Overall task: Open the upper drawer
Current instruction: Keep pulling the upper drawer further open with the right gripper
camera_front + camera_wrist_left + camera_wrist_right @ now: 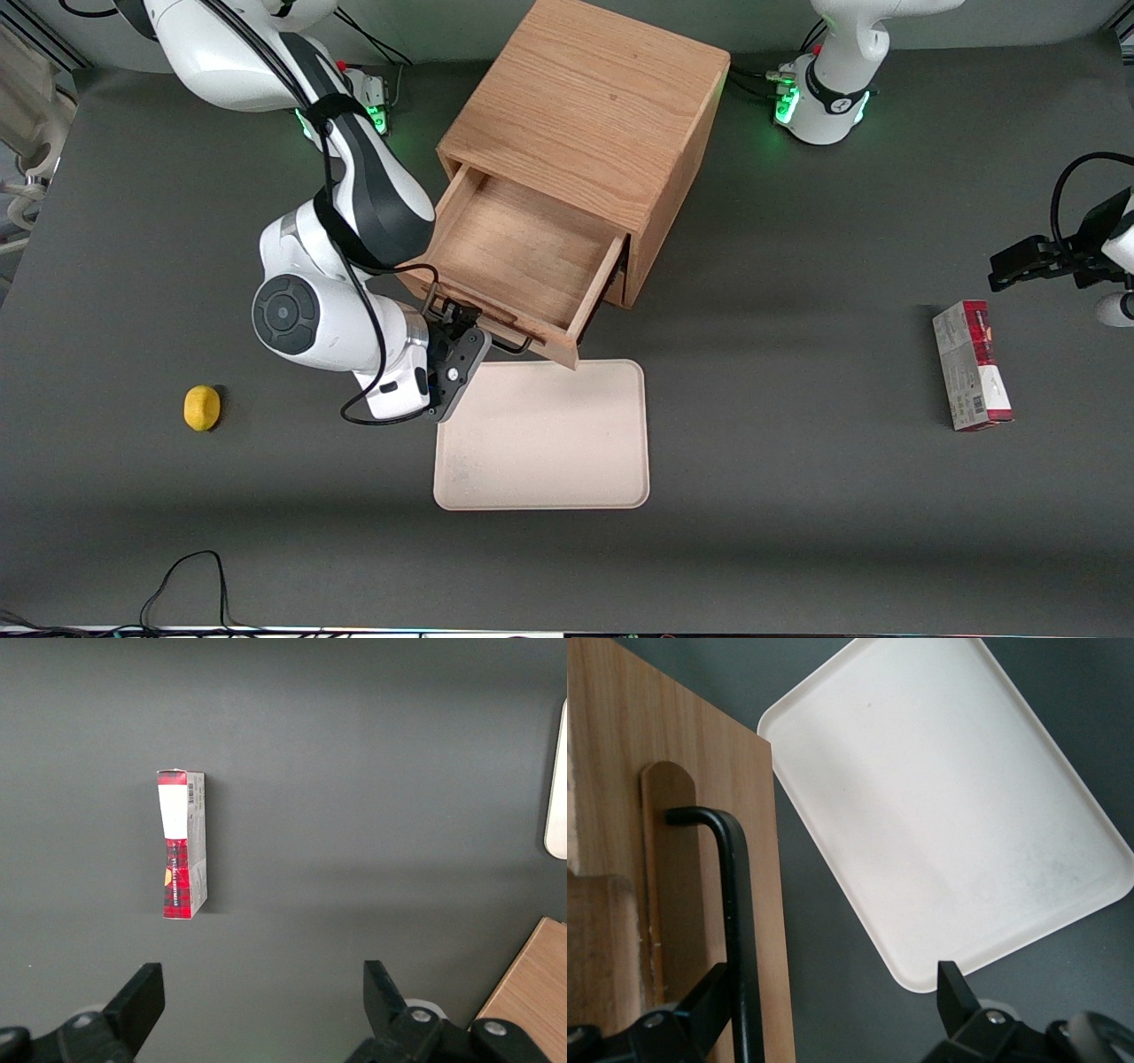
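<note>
Reaching down from the working arm's end of the bench (797, 266), the right arm bends at the elbow above the drawer's corner and carries its end effector (461, 341) to the front face of the upper drawer (523, 257). The wrist is turned so the fingers (709, 997) point nearly straight down, and they stand apart: one finger lies against the black wire handle (735, 921), the other hangs free over the bench, nothing clamped between them. The upper drawer is drawn well out of the oak cabinet (589, 106), its bare wooden floor exposed, its front edge overhanging the rim of the cream tray (540, 434).

The tray lies flat on the bench in front of the cabinet, nearer the front camera, just below the end effector. A yellow lemon (202, 408) rests well apart from the cabinet, toward the working arm's end of the bench. A red and white carton (972, 365) lies on its side toward the parked arm's end, also well apart from the cabinet. A black cable (190, 576) loops at the bench edge nearest the front camera.
</note>
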Controlling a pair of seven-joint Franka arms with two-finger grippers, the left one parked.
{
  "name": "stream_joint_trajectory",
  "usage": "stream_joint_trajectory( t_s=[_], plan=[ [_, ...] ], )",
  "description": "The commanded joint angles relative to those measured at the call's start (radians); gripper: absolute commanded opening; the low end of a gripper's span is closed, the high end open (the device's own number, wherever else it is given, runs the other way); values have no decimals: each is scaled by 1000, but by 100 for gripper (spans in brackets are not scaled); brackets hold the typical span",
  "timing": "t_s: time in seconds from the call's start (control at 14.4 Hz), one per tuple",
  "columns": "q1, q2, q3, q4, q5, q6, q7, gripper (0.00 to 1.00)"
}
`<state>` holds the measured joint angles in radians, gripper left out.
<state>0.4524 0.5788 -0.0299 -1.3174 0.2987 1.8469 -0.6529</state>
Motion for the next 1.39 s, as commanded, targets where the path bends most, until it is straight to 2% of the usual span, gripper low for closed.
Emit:
stream_joint_trajectory(
  t_s=[0.0, 0.55, 1.32],
  plan=[
    [-9, 35, 7, 40, 23, 28, -43, 100],
    [-31, 52, 5, 55, 23, 32, -137, 100],
    [-64, 59, 8, 75, 33, 32, -140, 100]
  ],
)
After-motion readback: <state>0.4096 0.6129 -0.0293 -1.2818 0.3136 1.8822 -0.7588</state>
